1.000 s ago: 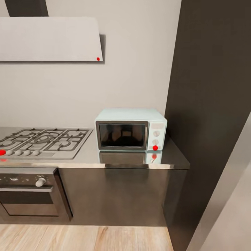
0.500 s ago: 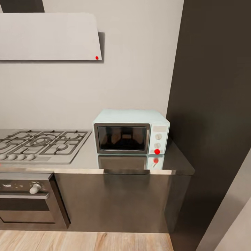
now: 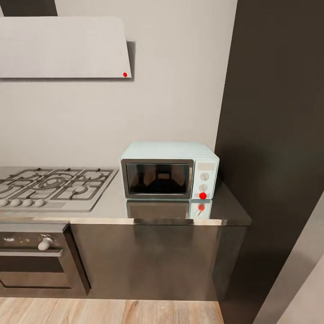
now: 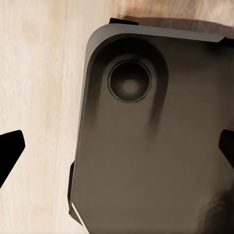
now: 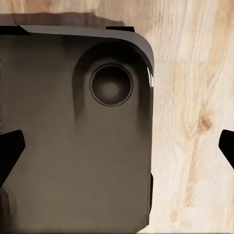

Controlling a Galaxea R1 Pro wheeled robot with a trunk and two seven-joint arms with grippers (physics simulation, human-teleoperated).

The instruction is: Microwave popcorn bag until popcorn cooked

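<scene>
The microwave, pale mint-blue with a black glass door shut, stands on the glossy grey countertop near its right end. Two round dials and a red button sit on its right panel. The popcorn bag is out of view. In the left wrist view my left gripper hangs open over my own dark base and the wooden floor, its dark fingertips far apart. The right wrist view has my right gripper open likewise, with a fingertip at each side edge and nothing held.
A grey gas hob with grates lies left of the microwave, above a dark steel oven with a knob. A pale hood hangs on the wall. A tall dark cabinet closes the counter's right end. Wooden floor runs below.
The whole head picture shifted slightly as the camera drew nearer a second ago, then held still. Nothing on the counter moved.
</scene>
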